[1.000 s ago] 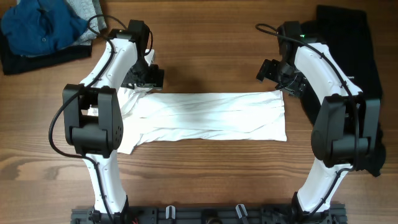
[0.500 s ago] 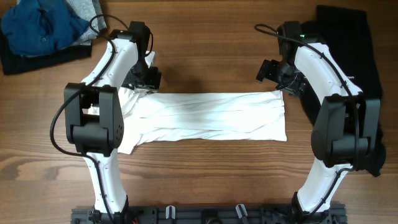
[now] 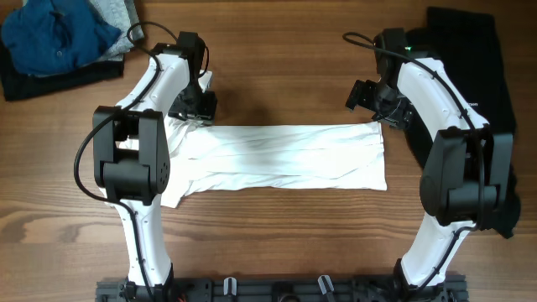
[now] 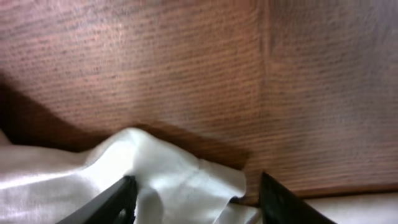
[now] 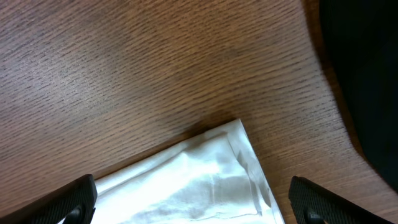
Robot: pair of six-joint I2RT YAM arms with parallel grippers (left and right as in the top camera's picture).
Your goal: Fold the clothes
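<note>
White T-shirt point(image 3: 285, 155) lies banded across the surface's point(image 3: 277, 67) middle. Left jaws, closing astride its far-left corner, have sunk slightly toward the tabletop. Right jaws wait released, so the next fold looks unstarted.

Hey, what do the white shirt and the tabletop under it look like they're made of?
White T-shirt: thin soft cloth, likely cotton knit, faintly shiny; it lies in fine wrinkles, with a stitched hem at the corner. Table: wood or wood-look laminate, brown, matte, with fine grain lines; which one I cannot tell.
</note>
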